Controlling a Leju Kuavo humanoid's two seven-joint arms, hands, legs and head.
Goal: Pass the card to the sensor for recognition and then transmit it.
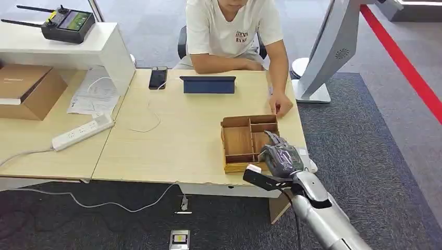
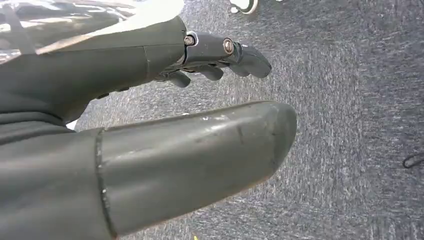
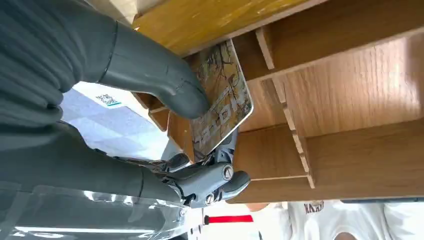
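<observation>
1. the card point(image 3: 222, 102), printed with a dense brown and green pattern, is sitting pinched in the right hand point(image 3: 100, 100), with the thick grey thumb point(image 3: 155, 75) pressing on its printed face and the darker fingers point(image 3: 215, 177) bracing it from behind.
2. the right hand point(image 1: 280, 156) is holding the card over the near right corner of the wooden divided tray point(image 1: 237, 139), just above its compartments; in the right wrist view the card's free end is pointing toward the tray's thin partitions point(image 3: 285, 112).
3. the tray is resting on the light wooden table point(image 1: 172, 135), right beneath and ahead of the right hand, close to the table's near edge.
4. a person in a white shirt point(image 1: 229, 23) is sitting across the table beyond the right hand, with one hand point(image 1: 281, 104) lying on the tabletop just past the tray's far right corner.
5. a dark blue tablet case point(image 1: 208, 84) and a black phone point(image 1: 158, 77) are lying farther off, near the far edge of the table.
6. a white power strip point(image 1: 83, 131) is lying well to the left of the right hand.
7. the left hand point(image 2: 150, 125) is hanging over grey carpet point(image 2: 350, 100), holding nothing, its fingers point(image 2: 240, 55) lightly bent and spread apart from the thumb.
</observation>
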